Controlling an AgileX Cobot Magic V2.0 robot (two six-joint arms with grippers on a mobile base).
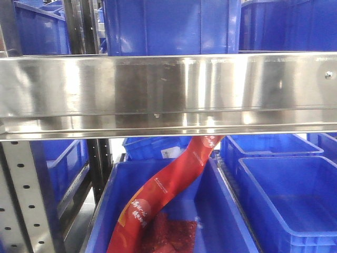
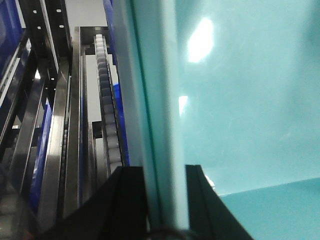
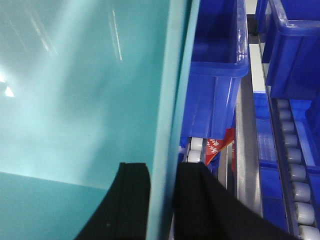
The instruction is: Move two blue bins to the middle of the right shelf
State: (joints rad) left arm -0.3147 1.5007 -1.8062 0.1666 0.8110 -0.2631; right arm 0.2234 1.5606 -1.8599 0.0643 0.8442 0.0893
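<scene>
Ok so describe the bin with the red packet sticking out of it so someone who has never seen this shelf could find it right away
Start at the wide shiny steel rail running across the front view, then look just below it. In the lower middle sits an open blue bin, left of an empty blue bin. It alone holds a long red packet leaning up out of it toward the rail.

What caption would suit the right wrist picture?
Right gripper clamped on a bin wall, blue bins and rollers beyond.
</scene>
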